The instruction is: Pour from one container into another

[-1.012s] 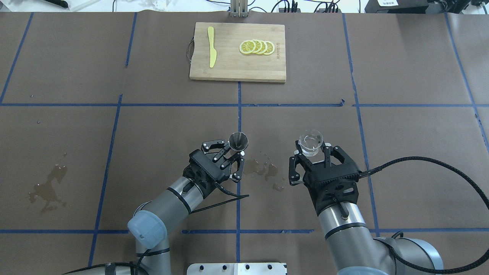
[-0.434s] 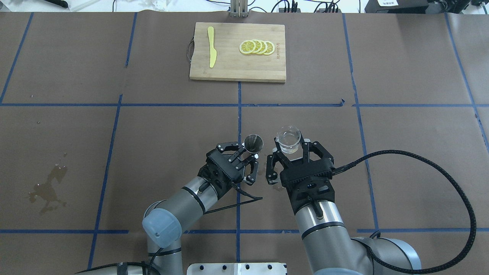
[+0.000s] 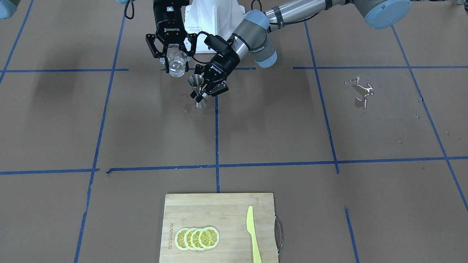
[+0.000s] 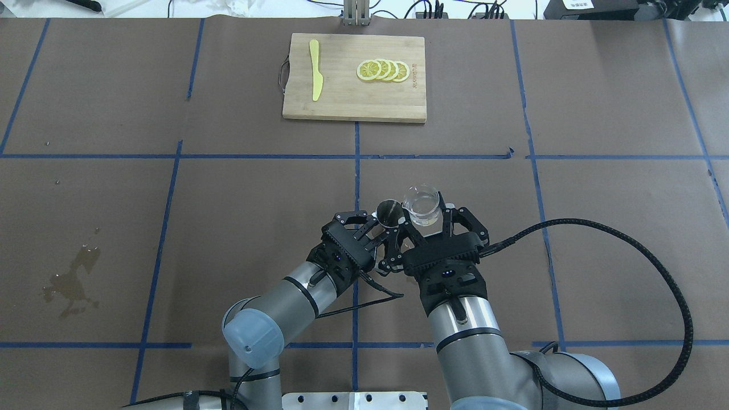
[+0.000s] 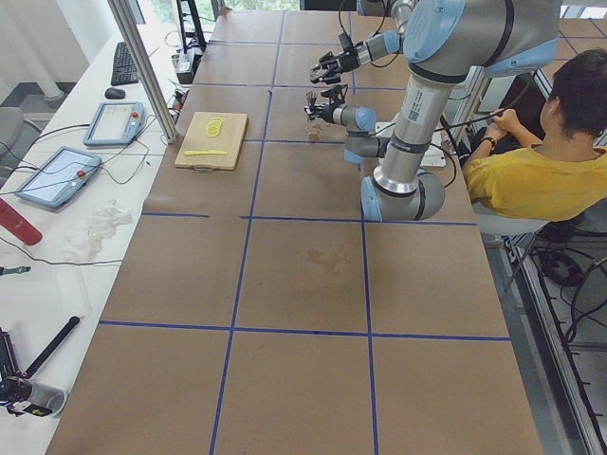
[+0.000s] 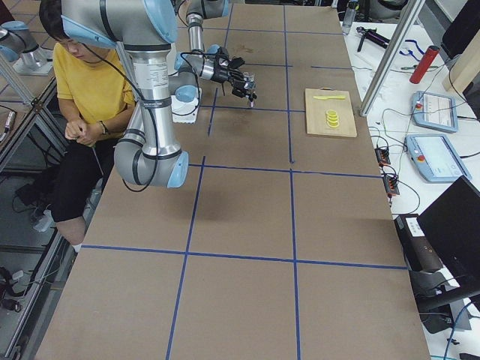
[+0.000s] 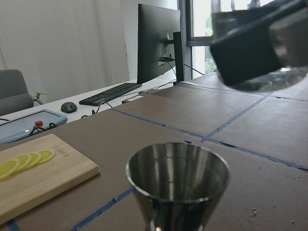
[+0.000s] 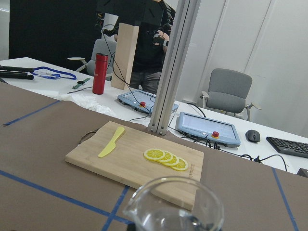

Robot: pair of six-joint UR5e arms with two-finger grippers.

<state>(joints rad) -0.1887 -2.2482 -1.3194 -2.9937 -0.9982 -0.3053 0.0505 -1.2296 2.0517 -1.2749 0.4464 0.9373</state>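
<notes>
Only one word reads clearly: "ROBOTIQ" in white on the body of each gripper (image 3: 175, 54), seen in the front-facing view. The cutting board (image 4: 353, 97) has a mark burned in next to the fruit, but it is too small to read. On the board lie four overlapping lemon slices (image 4: 383, 70) and one yellow knife (image 4: 315, 69), well apart from each other. Two arms work near the robot's edge of the table (image 4: 256, 188), each carrying one vessel. The right gripper has its fingers clamped on either side of the single glass cup (image 4: 422, 204), which is raised off the table, roughly upright, with its pouring lip towards the jigger. The left gripper (image 4: 377, 226) has its fingers closed on the narrow waist of the one steel jigger (image 4: 389, 212), whose open mouth faces up. I cannot tell whether its base touches the paper. The cup's rim sits just beside the jigger's rim, and in the left wrist view its base hangs above and to one side of the jigger's mouth. There are two wet stains, a small one beneath the jigger and a larger one (image 4: 71, 279) far to the robot's left. One person in a yellow shirt (image 5: 531, 171) sits behind the robot.
</notes>
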